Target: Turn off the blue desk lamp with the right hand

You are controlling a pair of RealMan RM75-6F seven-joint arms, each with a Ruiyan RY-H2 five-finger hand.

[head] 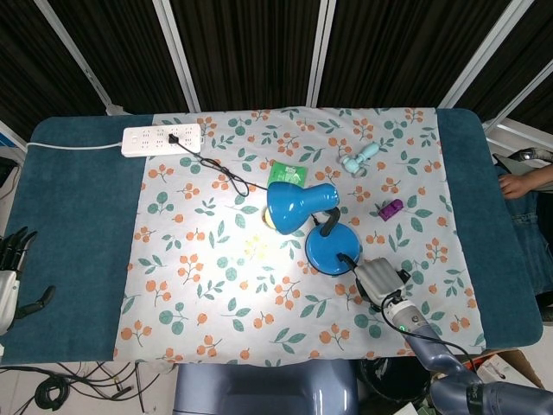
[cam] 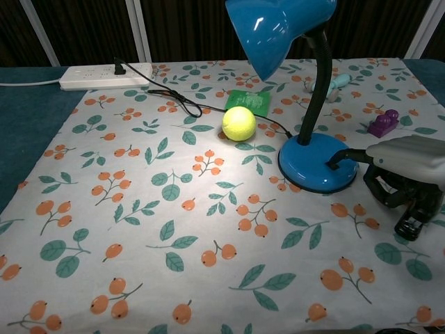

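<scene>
lamp: blue desk lamp (cam: pixel 316 167) stands mid-cloth, lit, light pooling on the counter (head: pixel 78 225)
right hand: right hand (cam: pixel 407 177) beside the base, one finger (cam: pixel 348 154) touching it, others curled, holding nothing
left hand: left hand (head: pixel 13 277) at counter's edge, spread

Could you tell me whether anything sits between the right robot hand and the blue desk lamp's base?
Nothing visible does. The right robot hand is right beside the blue desk lamp base, one finger already reaching onto the base's rim; the purple toy lies behind, off that path.

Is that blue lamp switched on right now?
On: the blue lamp casts a bright patch on the cloth beside the yellow ball.
</scene>
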